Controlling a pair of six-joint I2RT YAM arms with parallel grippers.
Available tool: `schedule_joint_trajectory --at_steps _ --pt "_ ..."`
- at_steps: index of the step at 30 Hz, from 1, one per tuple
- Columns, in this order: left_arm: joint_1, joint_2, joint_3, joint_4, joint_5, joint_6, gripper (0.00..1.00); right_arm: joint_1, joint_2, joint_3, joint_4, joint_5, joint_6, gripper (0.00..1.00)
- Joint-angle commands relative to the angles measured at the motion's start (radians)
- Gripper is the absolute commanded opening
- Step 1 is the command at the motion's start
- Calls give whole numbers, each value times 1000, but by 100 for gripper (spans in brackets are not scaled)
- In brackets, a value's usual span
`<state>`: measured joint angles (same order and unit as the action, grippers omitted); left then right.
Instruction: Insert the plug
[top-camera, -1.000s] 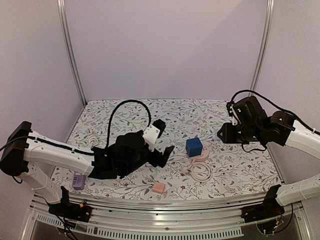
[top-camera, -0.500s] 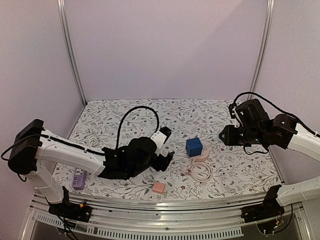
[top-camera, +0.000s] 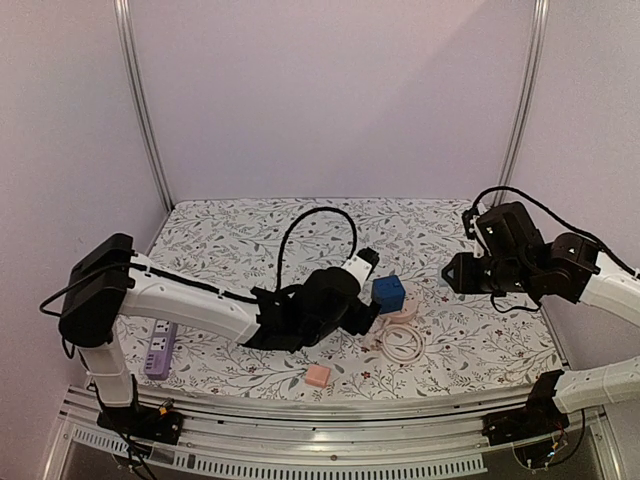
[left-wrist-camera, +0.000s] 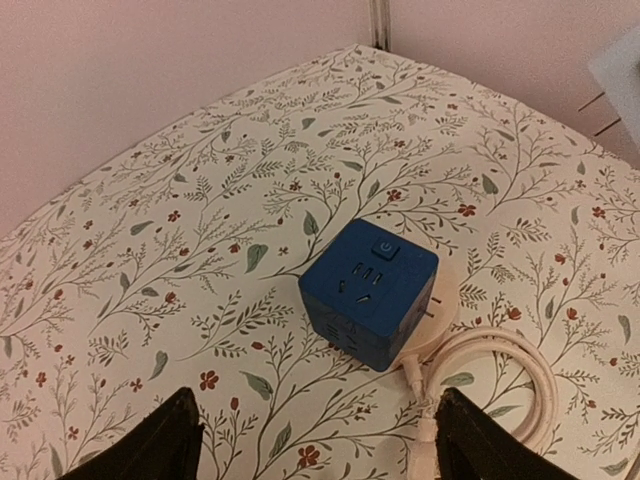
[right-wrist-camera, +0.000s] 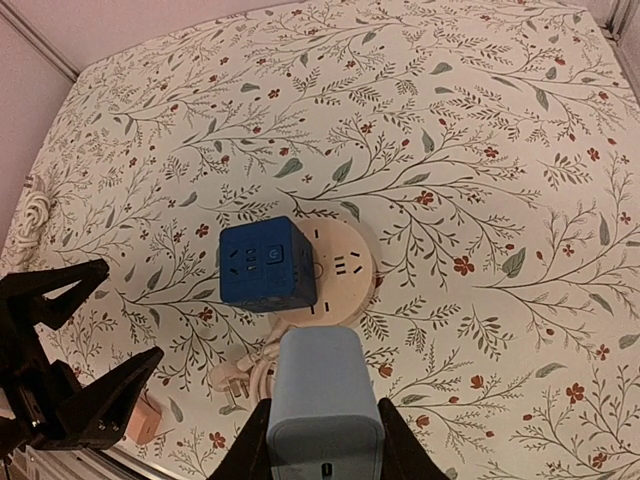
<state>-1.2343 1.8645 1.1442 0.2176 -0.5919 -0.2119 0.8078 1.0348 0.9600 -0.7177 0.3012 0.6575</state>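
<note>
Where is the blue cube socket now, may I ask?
Top view: the blue cube socket sits right of centre, against the cream disc, facing the left gripper.

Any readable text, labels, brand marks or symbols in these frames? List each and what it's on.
Words, brands, numbers: none readable in any view.
Blue cube socket: only a small mark on its top button that looks like a power icon, no lettering.
Light blue plug in the right gripper: no print visible.
Purple power strip: too small to tell.
</note>
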Motion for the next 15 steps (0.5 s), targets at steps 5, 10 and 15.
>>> schedule_joint_trajectory --at_steps 5,10,15 --pt "-11 181 225 -78 60 -7 83 -7 -15 -17 12 23 14 0" --pt "-11 278 349 -130 -27 -90 90 -9 -21 -26 7 31 21 0" --pt "-15 390 495 -185 -70 -130 91 -10 -26 -35 8 26 23 0"
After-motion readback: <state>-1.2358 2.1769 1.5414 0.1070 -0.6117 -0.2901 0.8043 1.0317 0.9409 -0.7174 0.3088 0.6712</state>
